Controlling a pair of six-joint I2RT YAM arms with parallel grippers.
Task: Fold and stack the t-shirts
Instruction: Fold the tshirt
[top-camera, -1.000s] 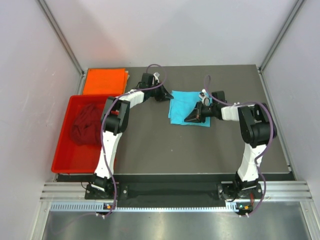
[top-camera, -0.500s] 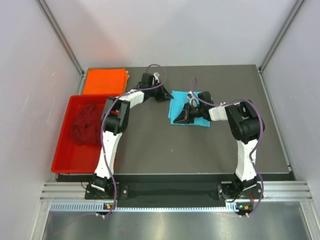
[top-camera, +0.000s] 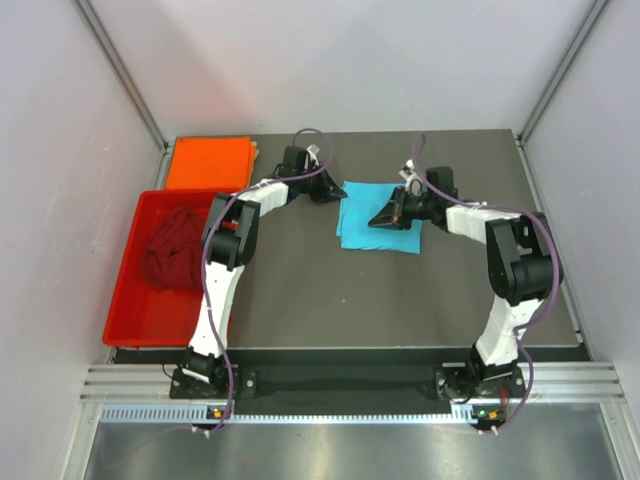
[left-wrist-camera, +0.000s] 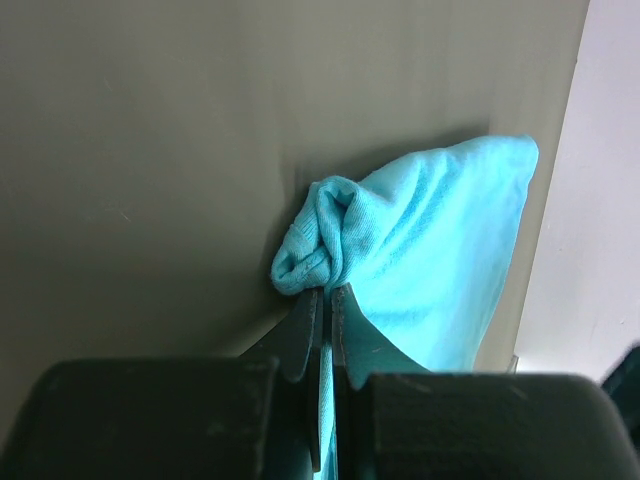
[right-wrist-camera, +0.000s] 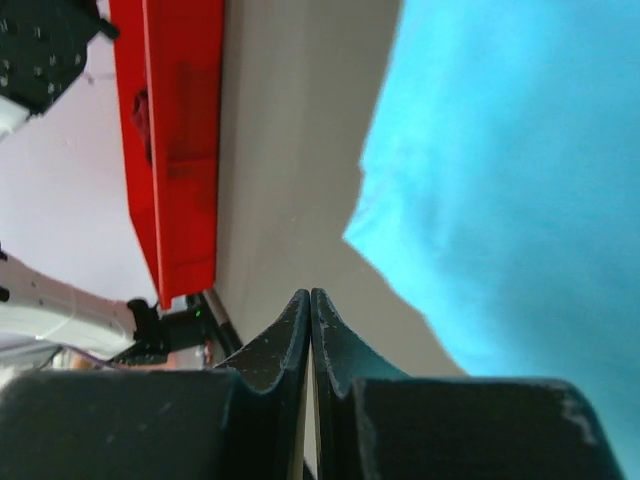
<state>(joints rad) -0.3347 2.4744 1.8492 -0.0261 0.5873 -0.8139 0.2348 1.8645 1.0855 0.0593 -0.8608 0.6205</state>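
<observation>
Turquoise t-shirt (left-wrist-camera: 440, 250), its corner bunched and pinched tight between my left fingers (left-wrist-camera: 318, 318), lies folded small on the far half of the surface (top-camera: 330, 300). That grip, I judge, anchors the cloth for squaring up. My right fingers (right-wrist-camera: 305, 320) are pressed together on nothing, moving up above the shirt, likely to smooth or nudge it. Beyond, the orange t-shirt (top-camera: 208, 162) lies folded flat at the far left corner, the probable stacking spot. The maroon t-shirt (top-camera: 172, 248) waits crumpled in the red tray (top-camera: 125, 310).
</observation>
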